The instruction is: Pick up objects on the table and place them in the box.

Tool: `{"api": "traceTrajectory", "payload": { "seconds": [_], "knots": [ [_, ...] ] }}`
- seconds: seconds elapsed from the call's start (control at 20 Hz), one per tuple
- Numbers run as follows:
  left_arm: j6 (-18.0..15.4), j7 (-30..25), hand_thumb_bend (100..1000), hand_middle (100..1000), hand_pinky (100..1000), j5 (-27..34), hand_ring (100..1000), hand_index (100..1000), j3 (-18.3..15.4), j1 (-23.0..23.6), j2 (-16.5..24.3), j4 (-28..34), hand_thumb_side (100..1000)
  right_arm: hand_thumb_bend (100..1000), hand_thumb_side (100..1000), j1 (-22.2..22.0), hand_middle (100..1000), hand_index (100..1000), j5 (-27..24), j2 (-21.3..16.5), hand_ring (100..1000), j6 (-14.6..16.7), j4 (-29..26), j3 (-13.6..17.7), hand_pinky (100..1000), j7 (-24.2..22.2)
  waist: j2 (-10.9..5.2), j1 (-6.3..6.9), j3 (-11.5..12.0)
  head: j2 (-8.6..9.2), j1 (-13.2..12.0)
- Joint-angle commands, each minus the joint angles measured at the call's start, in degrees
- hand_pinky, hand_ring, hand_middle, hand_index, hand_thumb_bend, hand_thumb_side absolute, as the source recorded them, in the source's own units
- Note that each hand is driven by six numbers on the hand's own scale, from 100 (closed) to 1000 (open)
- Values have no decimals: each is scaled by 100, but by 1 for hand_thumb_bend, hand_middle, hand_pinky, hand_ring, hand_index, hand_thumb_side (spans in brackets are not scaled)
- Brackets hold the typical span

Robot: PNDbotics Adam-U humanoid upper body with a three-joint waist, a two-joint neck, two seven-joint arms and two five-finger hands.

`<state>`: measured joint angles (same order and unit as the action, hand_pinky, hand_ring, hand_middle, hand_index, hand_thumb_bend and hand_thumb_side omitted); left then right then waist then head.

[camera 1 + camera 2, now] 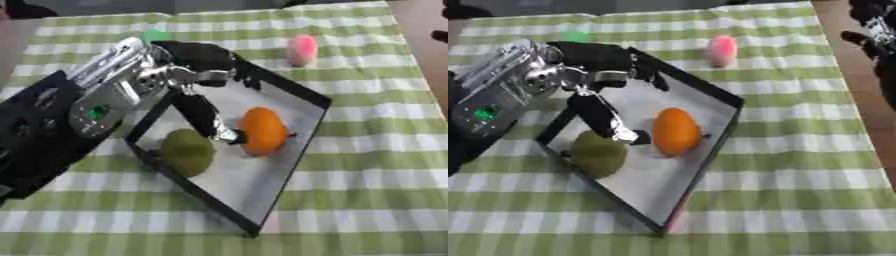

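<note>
A shallow black-rimmed box (290, 83) with a white floor lies askew in the middle of the checked cloth. Inside it rest an orange oval fruit (262, 131) and, to its left, a dull green round fruit (186, 151). My left hand (203, 56) hangs over the box's far corner, open. One long black digit (206, 116) reaches down to the orange fruit's left side. A pink object (302, 50) stands on the cloth beyond the box. A small green thing (156, 34) peeks out behind my left hand. My right hand (874, 29) hovers above the table's right edge, fingers open.
My silver and black left forearm (101, 95) covers the box's left side and the cloth beside it. The green-and-white checked cloth (367, 175) spreads to the right of and in front of the box. Brown table shows at the far right (855, 90).
</note>
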<state>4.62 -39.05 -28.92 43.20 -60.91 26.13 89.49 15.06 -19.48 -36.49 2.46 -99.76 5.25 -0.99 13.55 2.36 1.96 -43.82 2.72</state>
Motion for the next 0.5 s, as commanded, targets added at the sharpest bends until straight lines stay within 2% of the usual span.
{"api": "traceTrajectory", "payload": {
  "seconds": [0.05,0.2,0.5],
  "knots": [
    [113,89,366,799,867,114,854,887,-172,-47,258,214,511,100,678,31,905,907,23,-169,1000,8,-60,39,897,-5,-155,52,3,-29,6],
    [264,281,348,794,861,218,850,865,-454,14,599,375,411,100,655,13,904,907,18,-202,1000,25,-63,65,897,17,-169,69,41,-29,54],
    [611,751,362,806,864,149,856,868,-1267,519,1437,16,391,100,650,-29,904,908,3,-256,1000,60,-78,133,898,90,-160,72,108,-29,181]
  ]
}}
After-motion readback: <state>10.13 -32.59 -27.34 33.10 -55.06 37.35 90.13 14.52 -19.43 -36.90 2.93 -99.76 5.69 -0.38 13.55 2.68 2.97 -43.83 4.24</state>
